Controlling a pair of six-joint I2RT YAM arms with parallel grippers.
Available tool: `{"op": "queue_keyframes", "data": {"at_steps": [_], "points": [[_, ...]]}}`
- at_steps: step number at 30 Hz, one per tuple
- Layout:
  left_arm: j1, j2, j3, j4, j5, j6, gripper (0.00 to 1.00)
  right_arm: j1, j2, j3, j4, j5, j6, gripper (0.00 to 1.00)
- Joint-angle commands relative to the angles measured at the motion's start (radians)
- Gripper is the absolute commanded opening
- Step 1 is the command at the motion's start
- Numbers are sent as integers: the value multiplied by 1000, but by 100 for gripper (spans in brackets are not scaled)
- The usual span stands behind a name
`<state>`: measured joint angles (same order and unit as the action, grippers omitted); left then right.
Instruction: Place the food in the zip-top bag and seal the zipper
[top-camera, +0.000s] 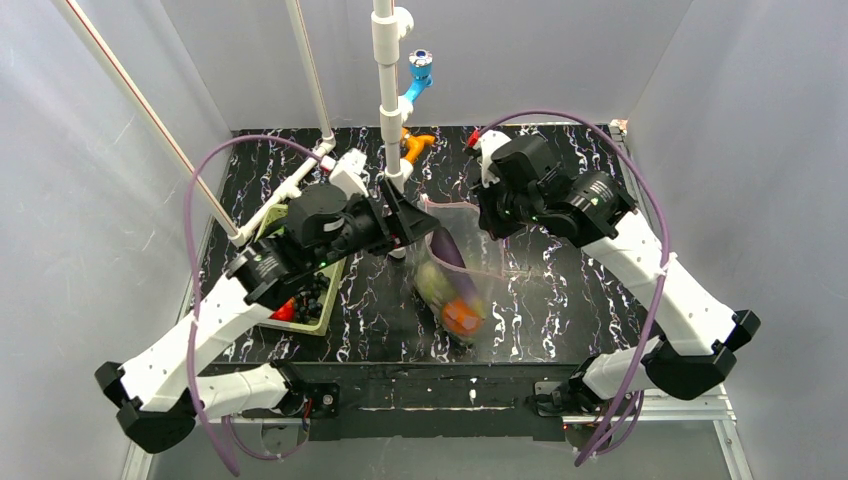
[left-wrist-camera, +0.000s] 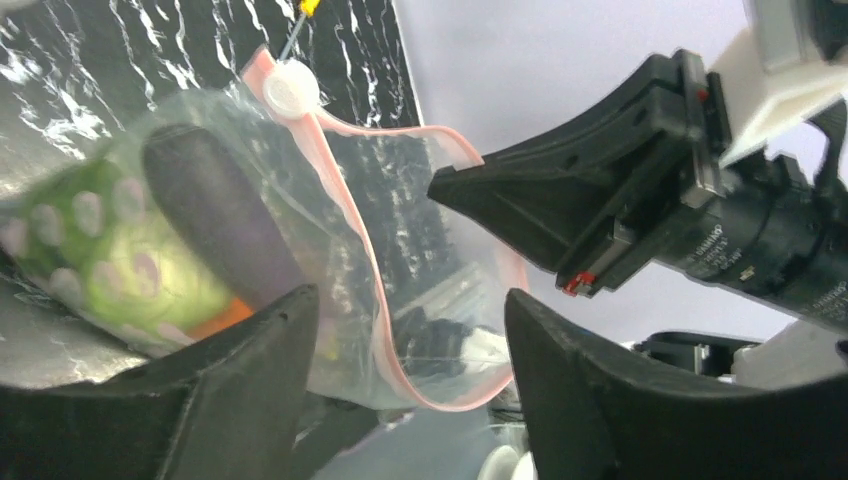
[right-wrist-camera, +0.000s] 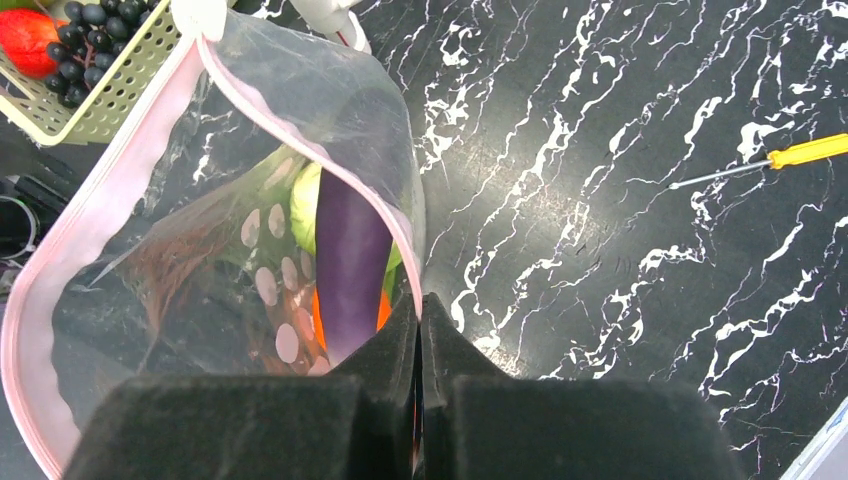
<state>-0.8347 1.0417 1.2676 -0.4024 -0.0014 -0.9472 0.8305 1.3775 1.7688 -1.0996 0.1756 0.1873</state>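
Note:
The clear zip-top bag (top-camera: 452, 292) hangs over the middle of the table, its mouth held up. Inside it lie a purple piece (right-wrist-camera: 350, 250), an orange ball (top-camera: 462, 318) and a green fruit (left-wrist-camera: 150, 265). My right gripper (right-wrist-camera: 420, 300) is shut on the pink zipper (right-wrist-camera: 75, 240) at the bag's right rim. My left gripper (left-wrist-camera: 410, 300) is open. A loop of the zipper (left-wrist-camera: 350, 215) hangs between its fingers without touching either one. The white slider (left-wrist-camera: 290, 88) sits at one end of the strip. In the top view, the left gripper (top-camera: 420, 225) and right gripper (top-camera: 483, 215) face each other across the bag's mouth.
A pale green basket (right-wrist-camera: 100, 110) with dark grapes and a red fruit stands at the left, partly under my left arm (top-camera: 290, 250). A thin yellow-handled stick (right-wrist-camera: 805, 152) lies on the black marbled table to the right. A white pole (top-camera: 385, 90) rises at the back.

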Motion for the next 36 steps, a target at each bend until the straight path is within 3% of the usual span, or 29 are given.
{"op": "queue_keyframes", "data": {"at_steps": [1,6,11,15,20,23,28,36], "points": [[5,-112,79,-215,-69,219,81,-8,-69,-19,39,54,21,1],[8,-136,175,-488,-258,317,88,-11,-105,-56,49,53,32,1],[38,-148,161,-636,-431,353,94,-13,-123,-66,38,68,30,1],[145,-143,99,-647,-419,409,95,-14,-141,-69,34,70,25,1],[391,-69,-27,-600,-293,507,96,-14,-157,-74,35,49,22,1],[496,-37,-127,-561,-311,511,96,-14,-164,-80,34,34,28,1],[540,-6,-247,-514,-278,498,89,-15,-192,-118,60,6,28,1],[583,92,-354,-431,-372,516,94,-15,-185,-127,70,-6,29,1]]}}
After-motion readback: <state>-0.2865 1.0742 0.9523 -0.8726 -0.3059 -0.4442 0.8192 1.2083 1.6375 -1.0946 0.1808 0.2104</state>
